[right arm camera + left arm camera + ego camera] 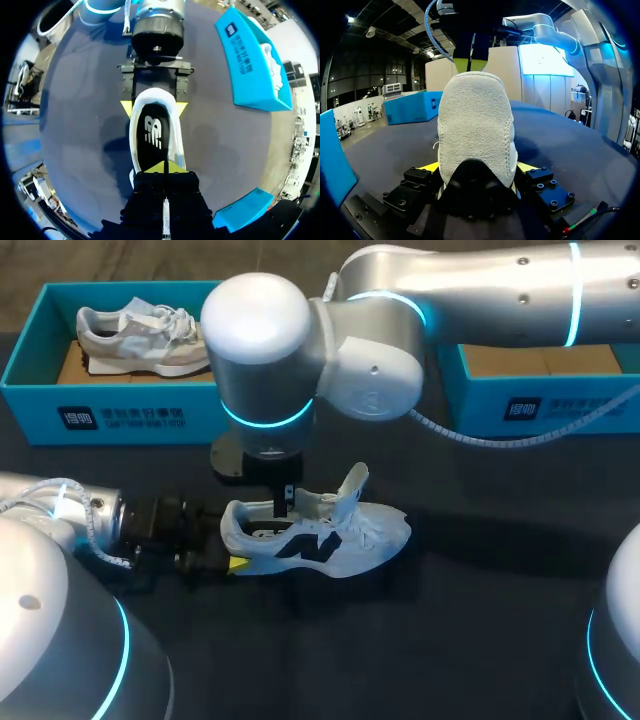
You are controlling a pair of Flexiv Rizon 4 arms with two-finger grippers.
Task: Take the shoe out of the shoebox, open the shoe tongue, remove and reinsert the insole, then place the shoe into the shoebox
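Near the middle of the table (450, 640), a little toward its left edge, the white shoe (340, 535) lies on its sole with the toe toward the right edge, outside both boxes. The left gripper (477, 167) comes in low from the left edge and has the heel clamped, one yellow tip pressed against each side. The right gripper (165, 167) hangs straight down into the shoe's mouth, its tips drawn together to a narrow point just over the fore end of the black insole (152, 132). The insole lies flat inside, and I cannot tell whether a thin edge of it is pinched. The tongue (352, 483) stands lifted up and forward, with loose laces around it. At the table's far-left corner a blue shoebox (30, 350) holds a grey shoe (140, 335). At the far-right corner a second shoebox (480, 400) shows a bare cardboard floor, probably where this shoe belongs. The main risk, as I judge it, lies in the insole work. A shallow pinch could slip off the thin foam, or the pull could drag the whole shoe upward if the heel clamp is not firm. Pushed back carelessly, the insole might buckle against the heel collar or ride up under the tongue. The tongue itself could flop back over the opening, and the right fingers could snag a lace. The two grippers also work close together over the heel — a small drift might knock one against the other.
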